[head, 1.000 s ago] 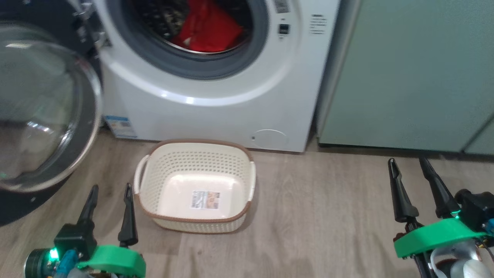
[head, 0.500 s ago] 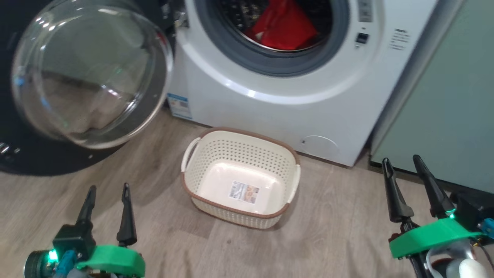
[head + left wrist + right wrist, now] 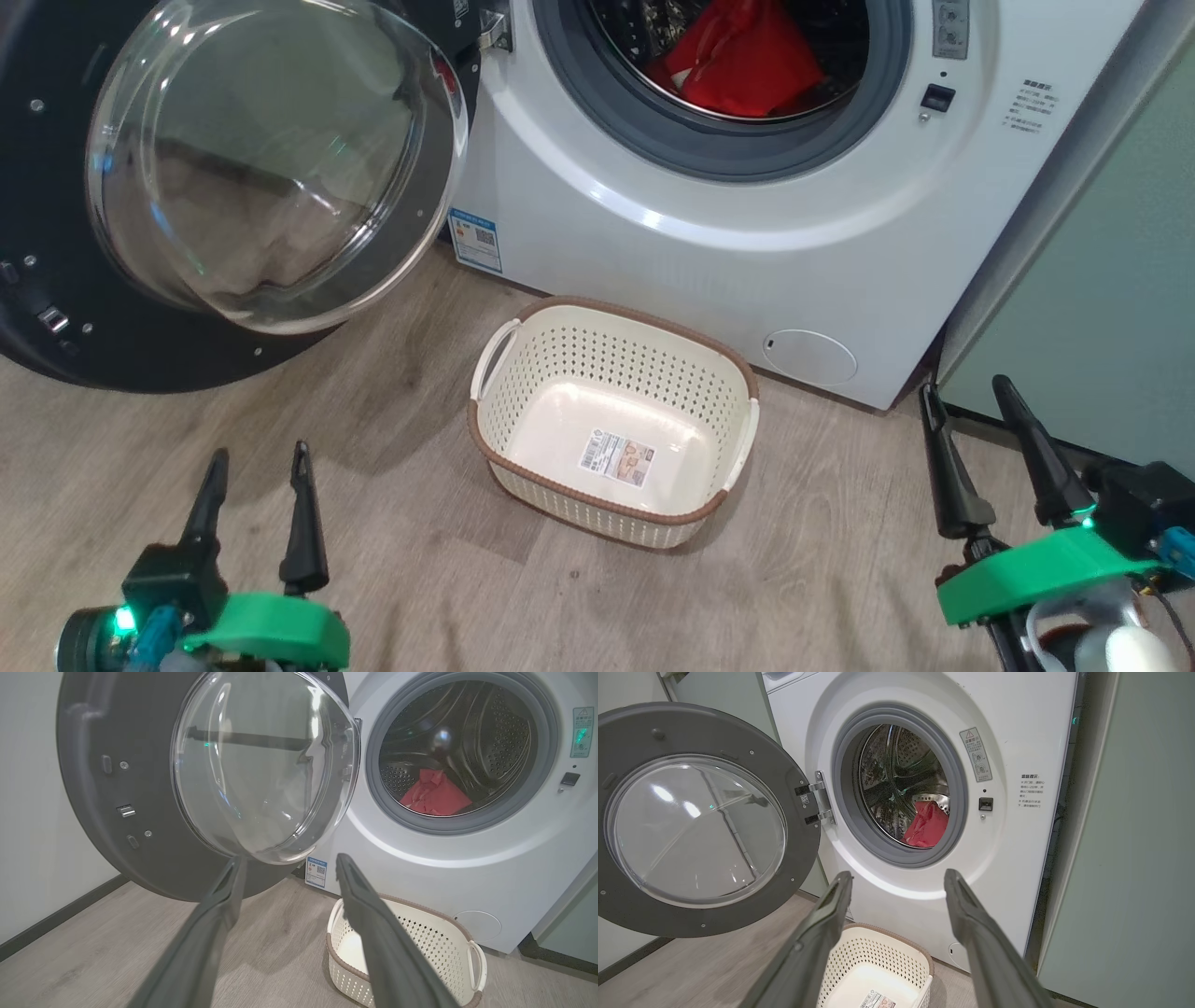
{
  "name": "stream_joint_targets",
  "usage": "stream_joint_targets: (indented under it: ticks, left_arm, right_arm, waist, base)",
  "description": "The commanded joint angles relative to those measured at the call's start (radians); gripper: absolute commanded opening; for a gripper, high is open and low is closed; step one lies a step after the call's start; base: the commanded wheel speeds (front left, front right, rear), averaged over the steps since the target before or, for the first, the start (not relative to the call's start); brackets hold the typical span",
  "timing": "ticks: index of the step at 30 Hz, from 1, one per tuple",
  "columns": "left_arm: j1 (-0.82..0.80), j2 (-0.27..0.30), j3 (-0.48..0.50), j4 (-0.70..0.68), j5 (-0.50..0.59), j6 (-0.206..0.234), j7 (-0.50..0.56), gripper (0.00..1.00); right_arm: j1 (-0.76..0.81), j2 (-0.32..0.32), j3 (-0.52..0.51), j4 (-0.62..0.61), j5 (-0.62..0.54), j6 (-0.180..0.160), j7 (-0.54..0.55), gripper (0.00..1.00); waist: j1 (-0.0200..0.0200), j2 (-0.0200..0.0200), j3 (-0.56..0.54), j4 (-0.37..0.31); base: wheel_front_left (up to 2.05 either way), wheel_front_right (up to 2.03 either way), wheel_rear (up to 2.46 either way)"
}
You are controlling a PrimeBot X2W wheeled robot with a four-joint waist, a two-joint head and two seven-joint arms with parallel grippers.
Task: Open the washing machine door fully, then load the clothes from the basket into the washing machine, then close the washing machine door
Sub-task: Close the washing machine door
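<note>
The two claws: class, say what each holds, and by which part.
Nothing is held. The left claw and right claw both stand open and empty; the clothes lie in the washing machine, and the basket is empty.

Hangs wide open on its hinge, left of the drum mouth: washing machine door (image 3: 233, 177), glossy black rim around clear bulging glass. Lie bundled, red, inside the steel drum of the white washing machine (image 3: 709, 252), behind the grey gasket: clothes (image 3: 747, 61). Sits upright and empty on the wooden floor, just before the machine: basket (image 3: 616, 364), cream, perforated, brown-rimmed, label on its bottom.
</note>
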Motion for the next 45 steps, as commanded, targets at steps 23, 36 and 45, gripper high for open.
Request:
stream_joint_targets:
  ticks: [23, 36, 45]
  left_arm:
    - [-0.056, 0.017, 0.038, -0.061, -0.024, 0.013, -0.022, 0.0]
    - [-0.195, -0.051, 0.274, -0.345, -0.51, -0.188, -0.035, 0.0]
    - [-0.465, 0.119, 0.571, -0.25, -0.986, -0.225, 0.083, 0.0]
  right_arm:
    - [-0.04, -0.008, 0.02, -0.027, 0.005, 0.0, -0.006, 1.0]
    - [-0.05, -0.008, 0.005, -0.068, -0.013, 0.0, 0.014, 1.0]
    - [-0.059, -0.008, 0.005, -0.098, -0.024, 0.0, 0.034, 1.0]
  waist:
    - [0.0, 0.0, 0.003, 0.006]
    - [0.0, 0.0, 0.046, 0.027]
    - [0.0, 0.0, 0.069, 0.028]
  base:
    - [0.0, 0.0, 0.0]
    - [0.0, 0.0, 0.0]
    - [0.0, 0.0, 0.0]
